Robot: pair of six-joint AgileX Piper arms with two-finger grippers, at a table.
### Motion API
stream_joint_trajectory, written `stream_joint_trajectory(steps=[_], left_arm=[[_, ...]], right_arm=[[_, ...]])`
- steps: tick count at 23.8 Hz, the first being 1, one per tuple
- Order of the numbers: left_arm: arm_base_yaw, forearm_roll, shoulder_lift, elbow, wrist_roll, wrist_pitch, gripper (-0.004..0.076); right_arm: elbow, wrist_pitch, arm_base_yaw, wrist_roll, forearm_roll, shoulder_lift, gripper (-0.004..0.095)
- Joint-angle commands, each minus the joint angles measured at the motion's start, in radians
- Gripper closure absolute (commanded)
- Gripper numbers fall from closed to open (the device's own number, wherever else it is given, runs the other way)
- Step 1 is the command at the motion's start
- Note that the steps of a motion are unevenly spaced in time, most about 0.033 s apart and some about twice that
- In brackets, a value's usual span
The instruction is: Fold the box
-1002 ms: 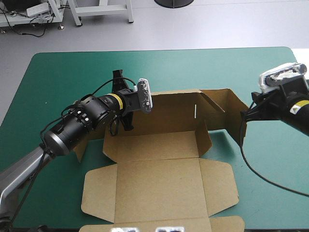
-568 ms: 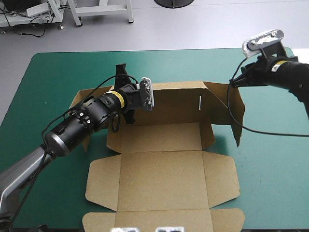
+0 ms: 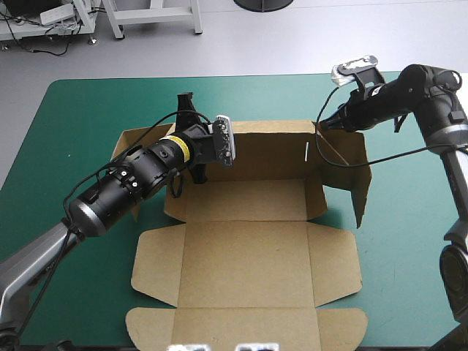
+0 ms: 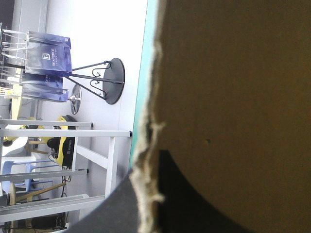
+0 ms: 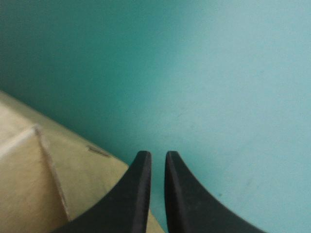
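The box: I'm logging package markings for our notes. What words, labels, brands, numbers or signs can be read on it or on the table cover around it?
None can be read.
The box: plain brown board in every view, with no print, label or number.
The pale mark on its raised back wall: a short line, not a character.
The teal-green cover: no writing.

Even overhead light lies bright on my teal-green cover (image 3: 80,131), casting soft shadows beside the raised walls of the box (image 3: 248,267), whose board looms dark in my left wrist view against a floor (image 4: 97,39) glaring white beyond the cover's edge.
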Motion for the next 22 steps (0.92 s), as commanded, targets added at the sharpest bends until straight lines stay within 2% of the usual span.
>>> stream_joint_trajectory(steps=[1, 5, 8, 12, 15, 22], left_arm=[[-0.002, 0.012, -0.025, -0.028, -0.015, -0.066, 0.0729], [-0.002, 0.046, 0.014, -0.028, -0.024, -0.033, 0.0729], [-0.002, 0.062, 0.029, -0.028, -0.034, -0.051, 0.0729], [-0.002, 0.082, 0.034, -0.028, -0.034, -0.059, 0.0729], [-0.002, 0.088, 0.034, -0.028, -0.034, -0.059, 0.0729], [-0.002, 0.088, 0.034, -0.028, -0.041, -0.055, 0.0729]], right_arm=[[-0.034, 0.096, 0.002, -0.074, 0.090, -0.036, 0.0821], [-0.029, 0.119, -0.002, -0.065, 0.028, -0.064, 0.0842], [0.041, 0.119, -0.010, -0.130, 0.044, -0.088, 0.0875], [0.143, 0.119, -0.085, -0.278, 0.205, -0.096, 0.0875], [0.193, 0.119, -0.125, -0.360, 0.284, -0.096, 0.0875], [0.265, 0.113, -0.130, -0.514, 0.350, -0.136, 0.0892]])
